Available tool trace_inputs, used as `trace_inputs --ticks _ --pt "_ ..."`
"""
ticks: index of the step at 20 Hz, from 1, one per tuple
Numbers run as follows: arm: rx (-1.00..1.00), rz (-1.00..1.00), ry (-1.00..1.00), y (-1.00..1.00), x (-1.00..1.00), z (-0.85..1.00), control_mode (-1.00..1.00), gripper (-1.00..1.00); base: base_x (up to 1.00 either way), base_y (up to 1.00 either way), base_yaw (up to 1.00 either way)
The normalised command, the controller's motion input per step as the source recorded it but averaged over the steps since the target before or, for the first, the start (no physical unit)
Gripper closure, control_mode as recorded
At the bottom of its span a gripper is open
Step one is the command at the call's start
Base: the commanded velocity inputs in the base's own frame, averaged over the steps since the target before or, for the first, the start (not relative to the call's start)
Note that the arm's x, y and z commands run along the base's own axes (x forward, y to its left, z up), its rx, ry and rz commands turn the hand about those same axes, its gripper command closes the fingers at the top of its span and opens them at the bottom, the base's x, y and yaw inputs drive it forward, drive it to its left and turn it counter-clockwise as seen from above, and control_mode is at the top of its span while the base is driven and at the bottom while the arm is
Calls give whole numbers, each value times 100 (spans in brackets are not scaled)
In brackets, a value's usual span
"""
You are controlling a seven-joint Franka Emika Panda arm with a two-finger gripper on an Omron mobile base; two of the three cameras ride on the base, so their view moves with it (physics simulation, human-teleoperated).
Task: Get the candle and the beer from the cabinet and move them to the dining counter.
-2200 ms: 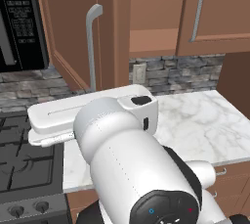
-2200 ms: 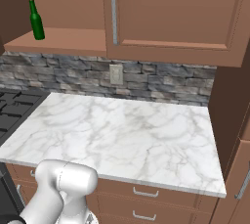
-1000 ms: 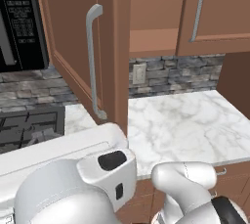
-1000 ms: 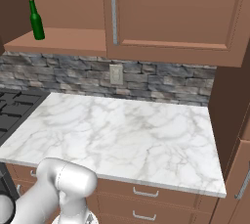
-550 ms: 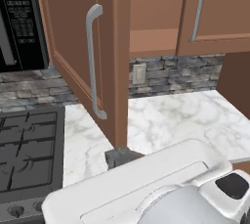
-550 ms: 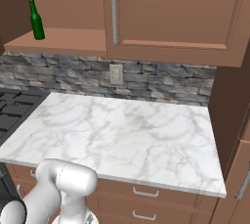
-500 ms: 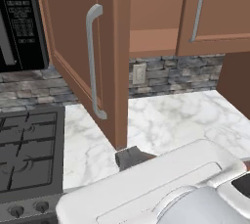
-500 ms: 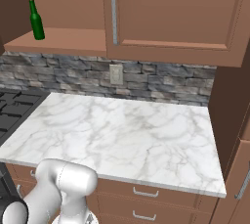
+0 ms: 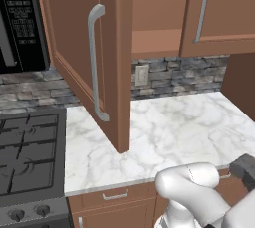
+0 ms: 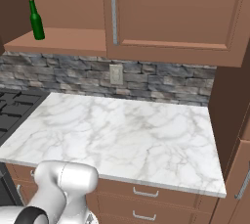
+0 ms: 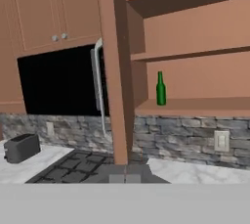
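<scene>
The hand (image 11: 125, 178) shows as two small dark fingertips pressed together at the bottom of the hand view, pinching nothing. It is held high, well above the marble surface (image 11: 195, 171), pointing toward the wall. Straight ahead of it, close by, stands the edge of the open cabinet door (image 11: 114, 71), swung out toward the hand with its long silver handle (image 11: 97, 88) on the left face. Up and to the right of the hand, well beyond the door, the beer (image 11: 160, 89) stands upright on the lowest shelf of the cabinet (image 11: 195, 27), near the shelf's left end, far out of reach of the fingertips. Below that shelf runs a grey stone backsplash (image 11: 185, 137). To the left of the hand lie a black stove (image 11: 78, 167), a dark microwave (image 11: 58, 83) above it, and a toaster (image 11: 22, 147) further left.
</scene>
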Motion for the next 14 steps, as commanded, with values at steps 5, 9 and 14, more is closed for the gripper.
trace_inputs --ticks 5,9,14 --pt "3 8 0 -100 3 3 -100 100 0 0 0" --pt "8 14 0 -95 45 2 -100 100 0 0 0" --pt "11 24 0 -77 83 0 -100 100 0 0 0"
